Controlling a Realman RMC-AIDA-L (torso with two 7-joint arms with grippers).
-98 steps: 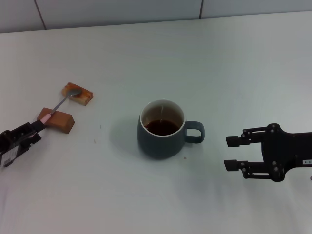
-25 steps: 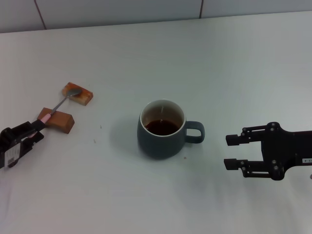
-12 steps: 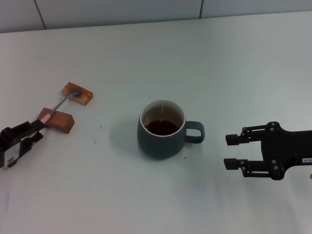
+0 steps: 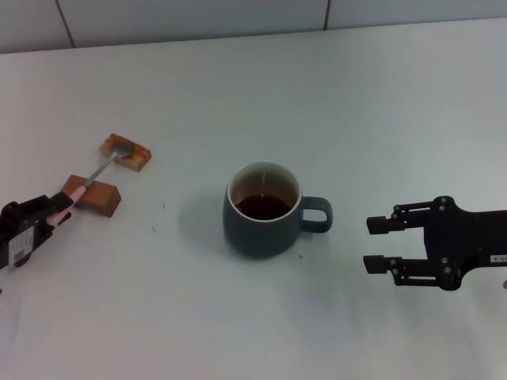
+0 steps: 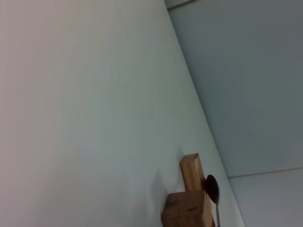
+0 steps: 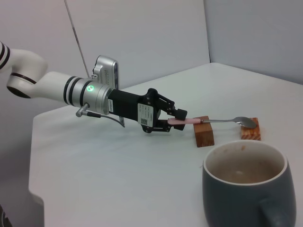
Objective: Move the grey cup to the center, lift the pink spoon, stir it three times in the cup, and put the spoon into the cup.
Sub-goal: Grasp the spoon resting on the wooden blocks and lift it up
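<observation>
The grey cup point(image 4: 261, 233) stands upright at the table's middle, brown liquid inside, its handle toward my right gripper point(image 4: 379, 245). That gripper hovers open just right of the handle, holding nothing. The cup point(image 6: 246, 189) fills the near corner of the right wrist view. The pink spoon point(image 4: 99, 169) lies bridged across two brown blocks at the left. In the right wrist view my left gripper point(image 6: 175, 121) is closing with the spoon's point(image 6: 222, 120) pink handle end between its fingers. The head view shows that gripper point(image 4: 57, 210) at the handle end. The left wrist view catches the spoon's bowl point(image 5: 211, 188) and both blocks.
The spoon's bowl rests on the far brown block point(image 4: 127, 152) and its handle on the near one point(image 4: 95, 195). Both blocks appear in the left wrist view point(image 5: 194, 172) and the right wrist view point(image 6: 203, 131). A pale wall runs along the table's far edge.
My left gripper has crept along the table to the spoon's pink handle end. The cup, spoon, blocks and right gripper have not moved.
</observation>
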